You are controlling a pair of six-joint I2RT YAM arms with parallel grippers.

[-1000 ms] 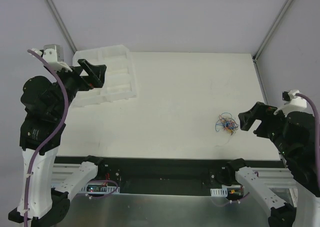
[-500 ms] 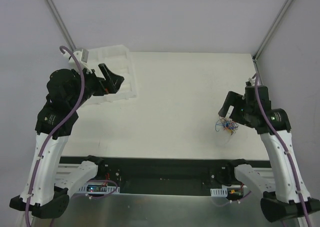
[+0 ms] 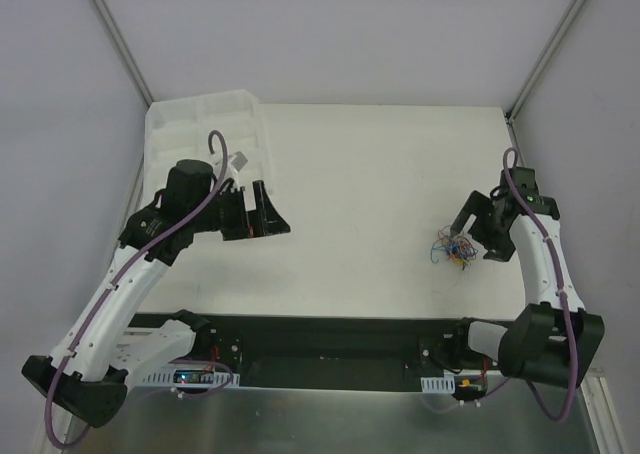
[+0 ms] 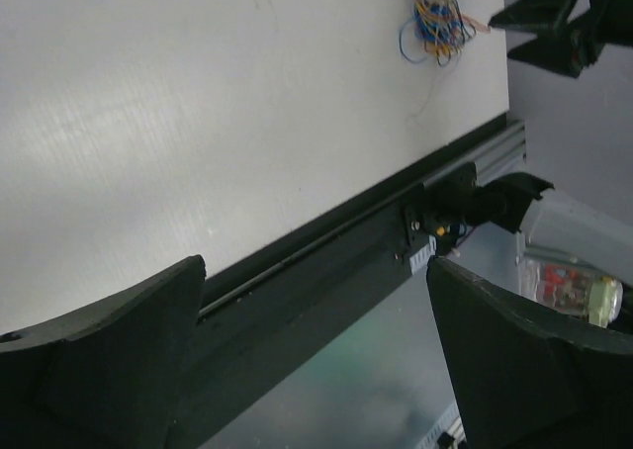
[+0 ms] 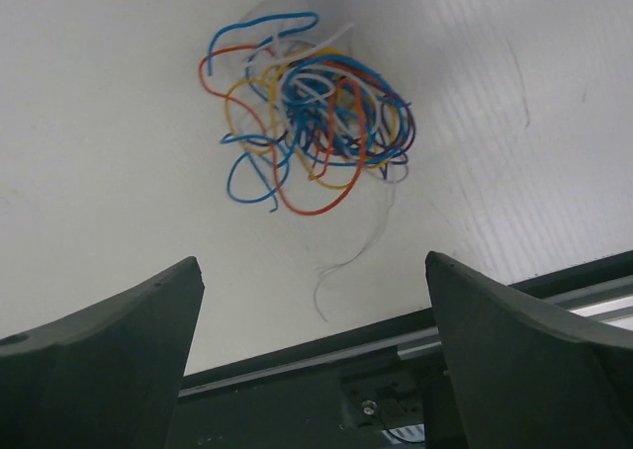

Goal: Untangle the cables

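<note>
Your left claw [image 3: 265, 217] and right claw [image 3: 478, 232] are released; the cables [image 5: 307, 123] lie tangled near the right edge of the bench [image 3: 380, 174].

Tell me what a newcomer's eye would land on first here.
The small tangle of blue, red, orange and yellow cables stands out first, lying on the right side of the white table. The right gripper hovers open close to it, holding nothing. On the left side, the left gripper hangs open in front of a white moulded tray that sits in the far left corner.
</note>
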